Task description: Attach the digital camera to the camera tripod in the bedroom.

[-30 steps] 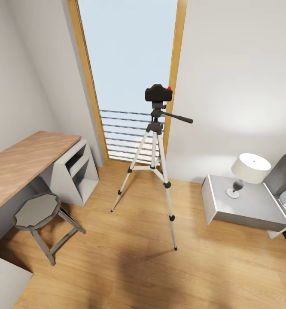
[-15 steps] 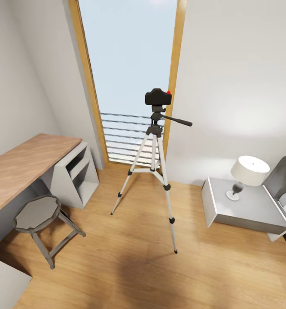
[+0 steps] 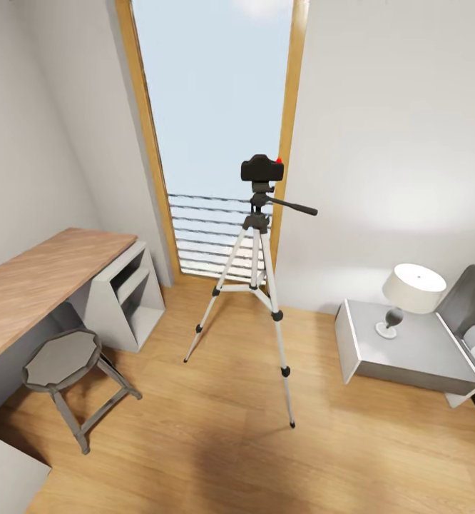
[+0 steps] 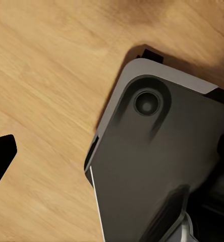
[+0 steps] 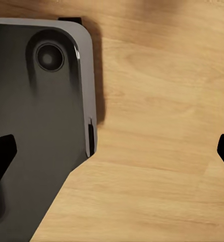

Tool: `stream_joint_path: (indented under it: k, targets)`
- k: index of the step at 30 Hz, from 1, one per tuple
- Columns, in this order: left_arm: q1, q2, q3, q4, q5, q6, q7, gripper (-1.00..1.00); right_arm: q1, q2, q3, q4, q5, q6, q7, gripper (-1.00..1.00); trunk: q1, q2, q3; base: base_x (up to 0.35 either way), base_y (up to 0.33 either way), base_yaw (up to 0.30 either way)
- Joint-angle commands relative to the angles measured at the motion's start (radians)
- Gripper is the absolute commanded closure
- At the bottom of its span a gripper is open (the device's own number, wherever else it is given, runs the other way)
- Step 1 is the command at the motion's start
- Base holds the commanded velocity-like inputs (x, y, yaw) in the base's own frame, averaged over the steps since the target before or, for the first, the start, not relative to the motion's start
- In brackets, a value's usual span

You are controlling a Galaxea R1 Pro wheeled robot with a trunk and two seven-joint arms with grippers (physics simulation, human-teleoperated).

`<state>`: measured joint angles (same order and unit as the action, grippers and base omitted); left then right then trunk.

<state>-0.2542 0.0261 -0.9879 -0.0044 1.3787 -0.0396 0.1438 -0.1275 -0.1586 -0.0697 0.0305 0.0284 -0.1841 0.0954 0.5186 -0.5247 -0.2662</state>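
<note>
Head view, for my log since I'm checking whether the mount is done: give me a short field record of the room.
camera: sits on top of the tripod head, red button up
tripod: standing on the wood floor before the tall window, pan handle pointing toward the lamp side
desk: along the left wall, stool in front
nightstand: at right, lamp on it
right hand: fingertips wide apart, holding nothing, above the floor

The black digital camera [image 3: 262, 168] sits upright atop the silver-legged camera tripod [image 3: 254, 285], standing on the bedroom floor before the window.
</note>
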Motion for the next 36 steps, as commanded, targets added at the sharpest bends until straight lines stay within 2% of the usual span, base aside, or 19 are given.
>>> stream_joint_path:
  k: [1, 36]
  targets:
    - [0.000, 0.000, -0.009, -0.002, 0.007, -0.002, 0.003, -1.00, -0.001, 0.000, -0.007, 0.003, 0.003, -0.006, 0.004, -1.00, 0.000, -0.001, 0.000, 0.000, 0.000, 0.000]
    - [0.000, 0.006, -0.014, -0.010, -0.001, -0.006, 0.003, -1.00, -0.001, 0.000, -0.007, 0.003, 0.004, -0.007, 0.003, -1.00, 0.000, -0.001, 0.057, 0.000, 0.000, 0.000]
